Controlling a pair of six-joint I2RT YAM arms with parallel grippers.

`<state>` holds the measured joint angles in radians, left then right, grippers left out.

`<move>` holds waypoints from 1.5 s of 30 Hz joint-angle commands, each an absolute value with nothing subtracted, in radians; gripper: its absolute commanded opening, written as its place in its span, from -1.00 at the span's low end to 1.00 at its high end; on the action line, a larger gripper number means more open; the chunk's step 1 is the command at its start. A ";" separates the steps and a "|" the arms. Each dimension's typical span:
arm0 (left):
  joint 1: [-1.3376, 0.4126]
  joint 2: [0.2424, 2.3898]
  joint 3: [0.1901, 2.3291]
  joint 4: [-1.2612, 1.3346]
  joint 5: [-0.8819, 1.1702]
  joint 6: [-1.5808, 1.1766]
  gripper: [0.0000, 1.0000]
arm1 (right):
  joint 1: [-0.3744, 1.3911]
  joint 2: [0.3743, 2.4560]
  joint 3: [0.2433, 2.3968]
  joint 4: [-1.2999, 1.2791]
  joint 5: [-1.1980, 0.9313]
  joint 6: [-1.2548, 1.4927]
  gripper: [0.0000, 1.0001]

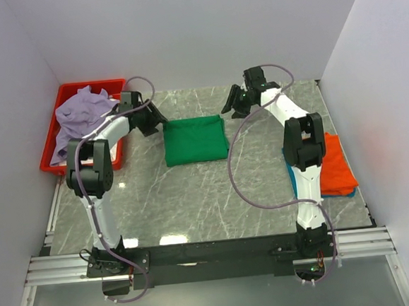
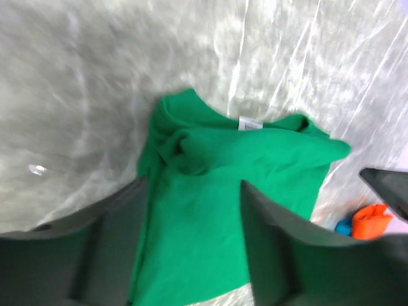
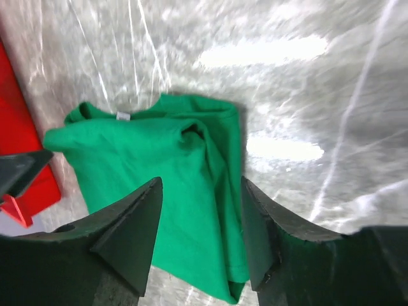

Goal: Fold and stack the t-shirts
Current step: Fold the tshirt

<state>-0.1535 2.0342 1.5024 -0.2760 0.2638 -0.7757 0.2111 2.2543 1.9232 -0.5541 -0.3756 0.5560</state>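
Nearest, at the right edge of the tabletop [image 1: 194, 196] beside the right arm: a started stack, orange t-shirt [image 1: 335, 162] on top of a blue t-shirt [image 1: 290, 177] peeking out underneath. Farther in, mid-tabletop: the green t-shirt [image 1: 195, 140], folded to a compact rectangle and lying flat, white neck label showing, slightly rumpled on top. Near its far corners, one to each side and apparently raised off the cloth: left fingers [image 2: 268, 242] spread wide, right fingers [image 3: 131, 233] likewise apart, both clamped on nothing. Reads as the end of the folding step for the green piece, with stacking yet to do. Calls next for a pinch on one edge, or both, of the folded bundle, then a low carry rightward onto the orange pile without letting the layers spill open. Farthest, at the back left: a red tray [image 1: 107, 84] with a crumpled lavender t-shirt [image 1: 81, 113] heaped inside, not yet folded.
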 commanded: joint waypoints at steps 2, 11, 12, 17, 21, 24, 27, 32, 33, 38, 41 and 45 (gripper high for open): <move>-0.124 1.988 1.585 -0.295 0.249 -0.733 0.76 | 0.201 2.195 1.951 -0.588 -0.331 0.523 0.19; -0.205 1.839 1.381 -0.181 0.244 -0.807 -0.42 | 0.293 1.987 1.666 -0.447 -0.302 0.549 0.12; -0.213 1.845 1.387 -0.181 0.244 -0.807 -0.51 | 0.319 1.987 1.661 -0.436 -0.301 0.554 0.11; -0.232 1.934 1.460 -0.206 0.259 -0.795 -0.89 | 0.359 2.090 1.772 -0.439 -0.354 0.575 0.07; -0.230 2.015 1.531 -0.219 0.259 -0.762 -0.96 | 0.356 2.190 1.864 -0.420 -0.425 0.603 0.00; -0.218 2.100 1.603 -0.219 0.262 -0.753 -0.95 | 0.331 2.282 1.945 -0.405 -0.485 0.653 -0.01; -0.199 2.202 1.690 -0.242 0.279 -0.753 -0.94 | 0.287 2.385 2.031 -0.380 -0.547 0.708 -0.03; -0.175 2.299 1.761 -0.247 0.311 -0.767 -0.92 | 0.215 2.558 2.221 -0.415 -0.623 0.761 -0.04; -0.172 2.309 1.759 -0.239 0.316 -0.770 -0.89 | 0.209 2.571 2.235 -0.417 -0.627 0.768 -0.05; -0.167 2.303 1.775 -0.225 0.340 -0.773 -0.68 | 0.183 2.545 2.180 -0.374 -0.649 0.779 -0.06; -0.167 2.275 1.790 -0.233 0.348 -0.775 -0.56 | 0.178 2.497 2.149 -0.376 -0.655 0.772 -0.05; -0.179 2.169 1.778 -0.236 0.336 -0.776 -0.31 | 0.166 2.407 2.106 -0.405 -0.627 0.730 -0.05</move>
